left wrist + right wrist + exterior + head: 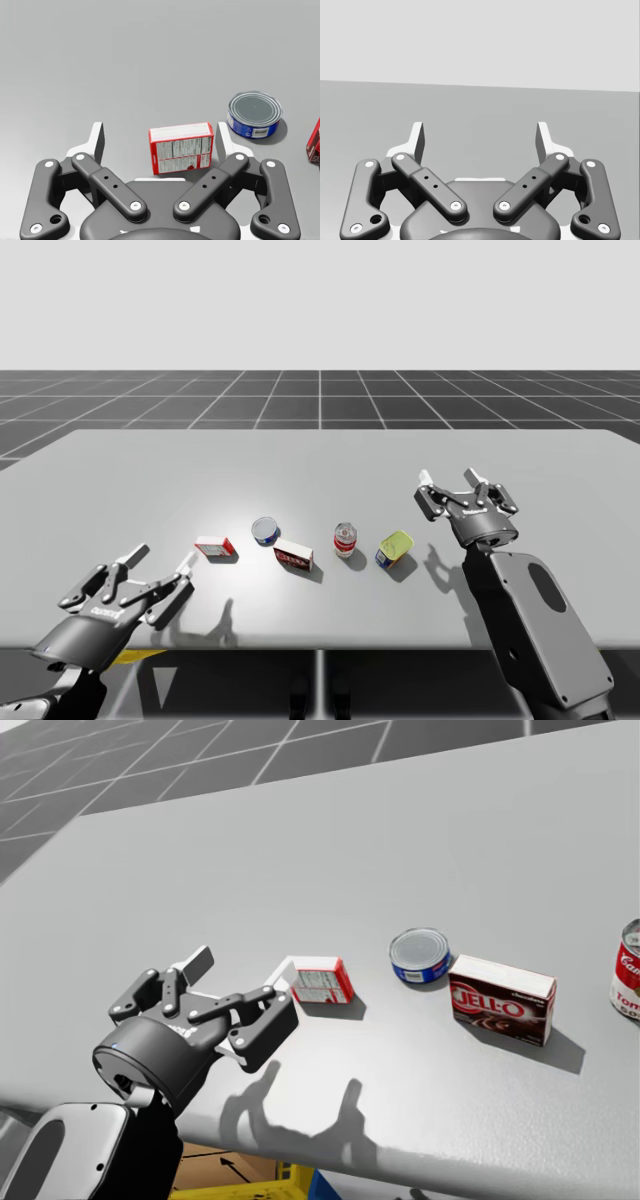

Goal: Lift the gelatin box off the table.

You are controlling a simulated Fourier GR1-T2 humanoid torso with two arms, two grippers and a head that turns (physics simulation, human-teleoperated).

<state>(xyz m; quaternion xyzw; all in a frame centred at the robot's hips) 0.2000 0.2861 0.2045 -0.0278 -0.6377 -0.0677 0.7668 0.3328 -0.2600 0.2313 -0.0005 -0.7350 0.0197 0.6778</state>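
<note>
The gelatin box [215,546], small, red and white, stands on edge on the grey table [120,490] at the left end of a row of objects. My left gripper [162,560] hovers just short of it, open. In the head view the box [322,981] sits right past the gripper [240,968]. In the left wrist view the box [181,147] lies ahead of and between the spread fingers of the gripper [160,136], closer to the finger on the blue can's side. My right gripper [447,480] is open over bare table at the right, far from the box [480,137].
Along the row to the right of the gelatin box stand a low blue can [265,531], a larger dark red box [294,556], a red can [344,540] and a tipped yellow-lidded can [396,547]. The gelatin box is closest to my left gripper.
</note>
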